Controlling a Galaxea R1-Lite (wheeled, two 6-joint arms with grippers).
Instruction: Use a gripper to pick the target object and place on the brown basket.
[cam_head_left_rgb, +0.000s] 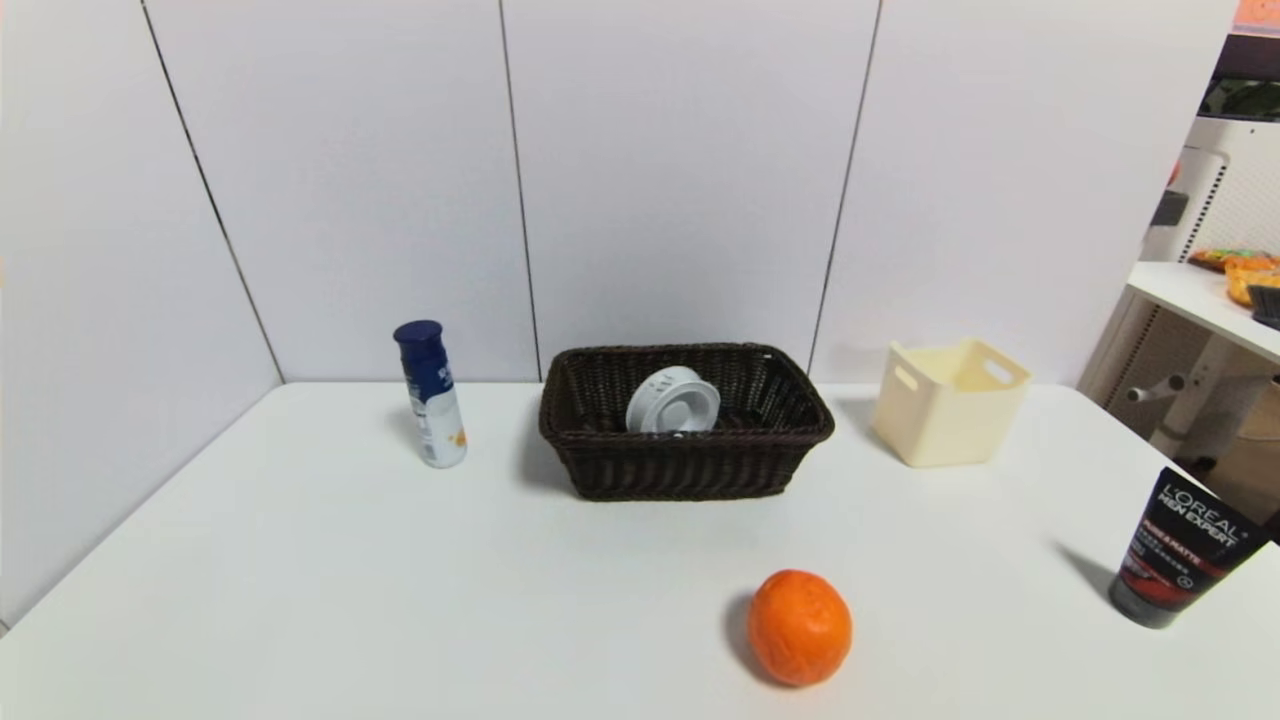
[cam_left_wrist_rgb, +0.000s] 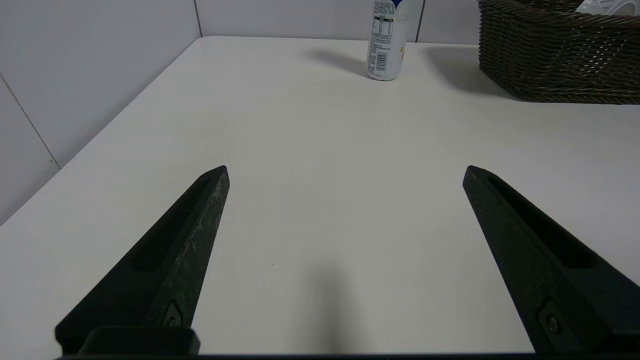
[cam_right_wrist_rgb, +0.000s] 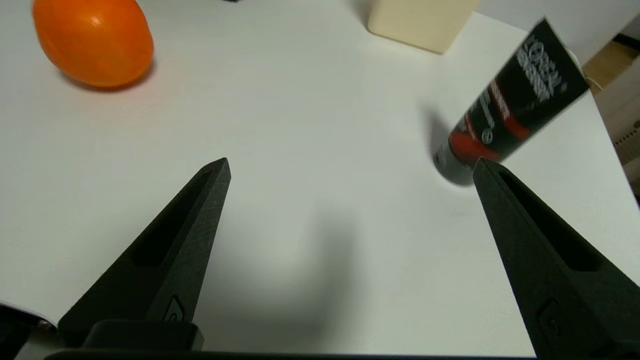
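White plastic, ringed and rimmed, the target object (cam_head_left_rgb: 673, 402) lies tilted inside the brown basket (cam_head_left_rgb: 700, 465), leaning toward the basket's back-left part; a sliver of it also shows over the woven wall in the left wrist view. On the white table (cam_head_left_rgb: 400, 580), taking the basket as the clock's centre in the head view, a blue-capped white bottle (cam_head_left_rgb: 430, 394) stands upright at 9 o'clock, a cream plastic bin (cam_head_left_rgb: 948, 401) sits at 3 o'clock, an orange (cam_head_left_rgb: 800, 627) rests at 5 o'clock, and a black tube (cam_head_left_rgb: 1180, 549) stands tilted near the table's edge at about 4 o'clock. The left gripper (cam_left_wrist_rgb: 345, 172) hangs over bare table with its claw spread wide, holding nothing. The right gripper (cam_right_wrist_rgb: 350, 165) is likewise wide and empty, between orange and tube.
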